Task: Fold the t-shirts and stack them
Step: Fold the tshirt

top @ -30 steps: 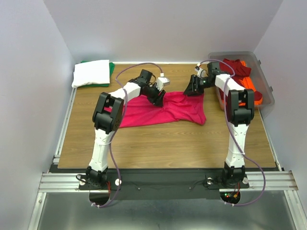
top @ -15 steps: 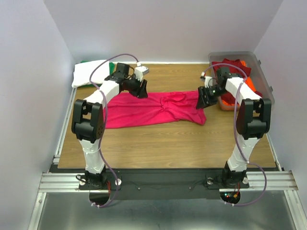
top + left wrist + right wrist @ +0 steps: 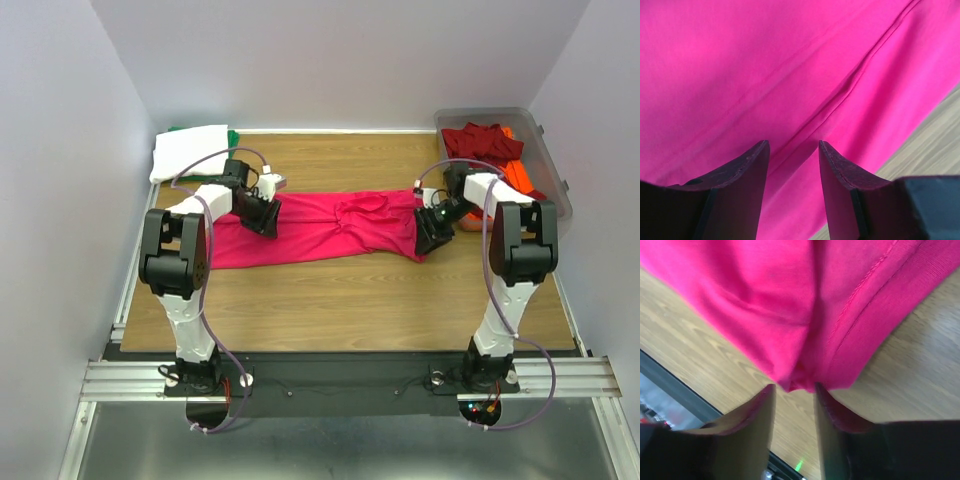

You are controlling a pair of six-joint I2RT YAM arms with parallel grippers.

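A bright pink-red t-shirt (image 3: 330,228) lies spread in a long band across the middle of the wooden table (image 3: 340,300). My left gripper (image 3: 262,212) hovers low over its left part, open. In the left wrist view the gripper (image 3: 792,150) has only smooth pink cloth (image 3: 765,65) under the gap. My right gripper (image 3: 432,232) is at the shirt's right end, open. In the right wrist view the gripper (image 3: 794,387) has a bunched corner of the shirt (image 3: 790,300) just beyond its tips. A white t-shirt (image 3: 190,152) lies folded on a green one (image 3: 232,140) at the back left.
A clear grey plastic bin (image 3: 552,175) stands at the back right, holding a dark red t-shirt (image 3: 480,140) and an orange one (image 3: 522,172). Bare wood shows in front of the pink shirt. Walls close in the left, back and right.
The left gripper swung from the shirt's middle to its left part. The right gripper came forward from the back right corner to the right end. The shirt lies as it did before.
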